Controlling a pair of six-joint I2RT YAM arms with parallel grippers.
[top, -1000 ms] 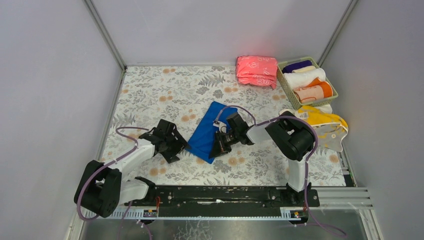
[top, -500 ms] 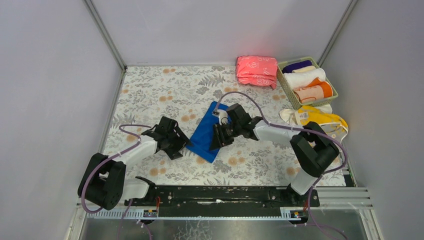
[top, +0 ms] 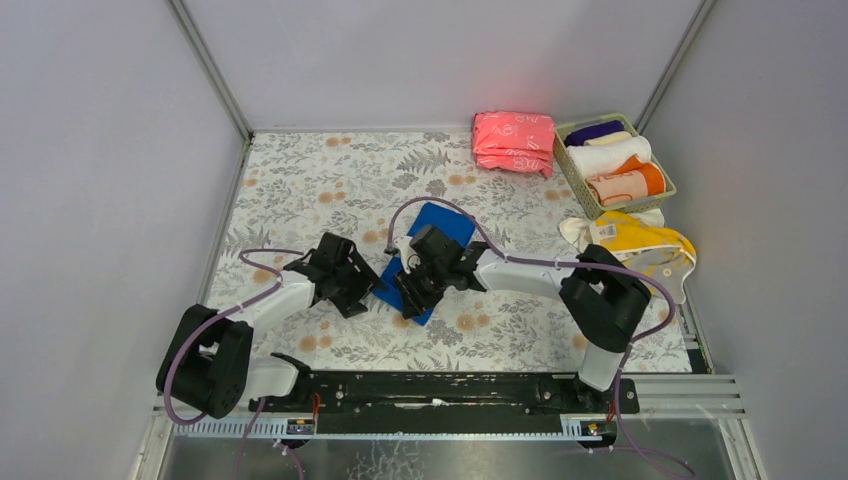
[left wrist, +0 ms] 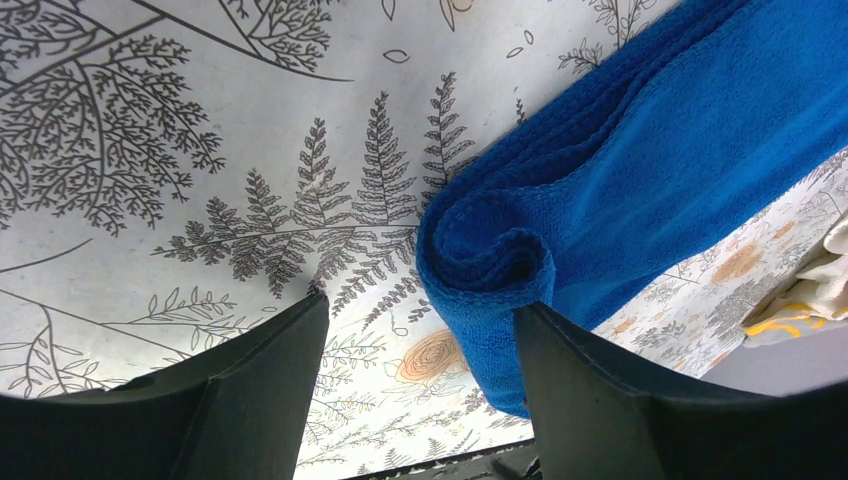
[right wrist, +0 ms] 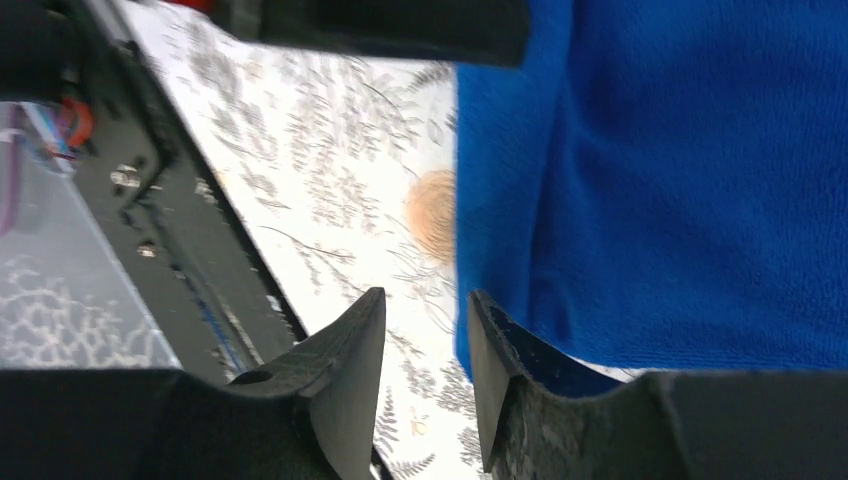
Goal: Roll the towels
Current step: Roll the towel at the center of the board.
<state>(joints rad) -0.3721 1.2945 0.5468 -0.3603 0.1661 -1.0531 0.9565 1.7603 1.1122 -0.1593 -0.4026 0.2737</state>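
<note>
Towels: counted at three stages across the floral table (top: pixel 300 180), and judged the job roughly midway, with some done, one begun and others untouched. Found the finished rolls packed side by side in the basket (top: pixel 670 187), well beyond the right pincer (top: pixel 405 295) toward the far right corner: white, orange and purple. Kept the pink stack (top: pixel 513 143), just beside that basket, out of the count. Noted the yellow towel (top: pixel 640 243) heaped loose over a cream-white cloth (top: pixel 572 228), well off to the right of the right pincer, neither one rolled. Saw the blue towel (top: pixel 445 220) lying mostly flat beneath and beyond both pincers, with only its near end curled into a first tight turn. Caught the left pincer (left wrist: pixel 420 320) with jaws wide apart, astride that curled end and gripping nothing. Caught the right pincer with jaws parted too, low at the towel's near edge, bare table showing in the gap and nothing clamped. Reckoned the rest of the blue length left to wind up, then the yellow and the cream-white after it.
</note>
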